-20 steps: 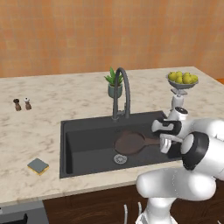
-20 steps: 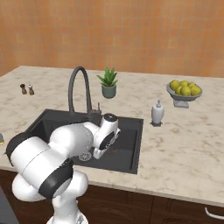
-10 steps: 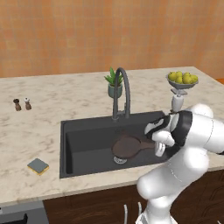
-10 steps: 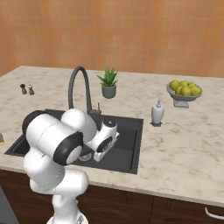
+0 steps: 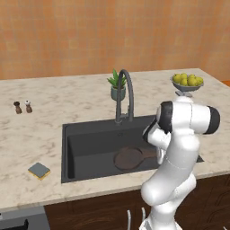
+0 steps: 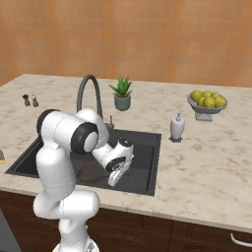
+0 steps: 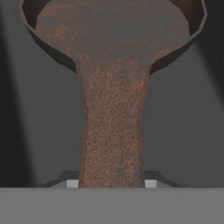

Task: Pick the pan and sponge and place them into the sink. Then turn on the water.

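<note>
The reddish-brown pan (image 5: 128, 158) lies low in the dark sink (image 5: 90, 143), right of its middle, handle pointing right. My gripper (image 7: 111, 183) is shut on the end of that handle (image 7: 113, 131), with one fingertip (image 7: 72, 183) on each side and the pan's bowl (image 7: 113, 30) ahead of it. From the right base view, the hand (image 6: 118, 160) reaches down into the basin's right part. The grey-blue and yellow sponge (image 5: 39, 170) rests on the counter left of the sink. No water comes from the arched faucet (image 5: 126, 94).
Behind the faucet stands a potted plant (image 5: 117, 85). A bowl of lemons (image 5: 187, 83) is at the back right, a soap dispenser (image 6: 176, 128) just right of the sink, and two small shakers (image 5: 22, 107) at the far left.
The arm has folded, its elbow rising, while the hand sank with the pan toward the sink's floor and a little to the front. The sponge has stayed put.
</note>
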